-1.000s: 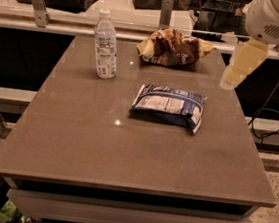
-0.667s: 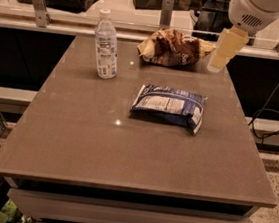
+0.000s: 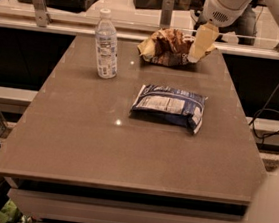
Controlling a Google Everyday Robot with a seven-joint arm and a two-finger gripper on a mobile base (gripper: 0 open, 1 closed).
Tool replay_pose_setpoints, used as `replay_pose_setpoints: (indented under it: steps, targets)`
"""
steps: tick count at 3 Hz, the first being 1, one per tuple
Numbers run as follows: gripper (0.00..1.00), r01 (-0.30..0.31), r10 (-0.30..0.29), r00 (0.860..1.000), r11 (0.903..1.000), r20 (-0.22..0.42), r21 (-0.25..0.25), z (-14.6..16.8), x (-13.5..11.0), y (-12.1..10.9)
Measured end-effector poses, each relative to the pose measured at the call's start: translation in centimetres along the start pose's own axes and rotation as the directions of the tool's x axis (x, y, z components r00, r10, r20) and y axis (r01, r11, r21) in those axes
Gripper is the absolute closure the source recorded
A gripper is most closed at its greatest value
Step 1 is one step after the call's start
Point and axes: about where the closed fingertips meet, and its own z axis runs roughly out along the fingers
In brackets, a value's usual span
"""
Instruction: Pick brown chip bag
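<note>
Jaws spread or pressed together, you cannot tell, but your gripper (image 3: 203, 41) hangs at the right end of the brown chip bag (image 3: 164, 47) by the table's (image 3: 125, 152) far edge, so you're mid-approach and should next lower and clamp.

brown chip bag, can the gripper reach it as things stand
Probably yes: the gripper hangs at the right end of the brown chip bag, nothing between them; the water bottle and blue bag lie apart.

No print can be read: the label on the water bottle (image 3: 107, 47) and the white panel on the blue bag (image 3: 169, 106) are illegible. The tool (image 3: 195, 53) hangs at the brown chip bag (image 3: 164, 47).
</note>
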Motion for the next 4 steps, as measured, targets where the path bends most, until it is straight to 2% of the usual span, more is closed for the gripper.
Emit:
replay_pose_setpoints:
  steps: [1, 2, 3, 4]
  targets:
    - [0.0, -0.031, 0.033, 0.999, 0.9965, 0.025, -0.077, 4.8, -1.1, -0.7]
    - [0.0, -0.031, 0.033, 0.999, 0.9965, 0.025, -0.077, 4.8, -1.1, -0.7]
    - [0.0, -0.039, 0.04, 0.999, 0.9968, 0.02, -0.07, 6.4, -1.7, -0.8]
    - [0.0, -0.05, 0.05, 0.999, 0.9939, 0.004, -0.098, 10.5, -2.6, -0.4]
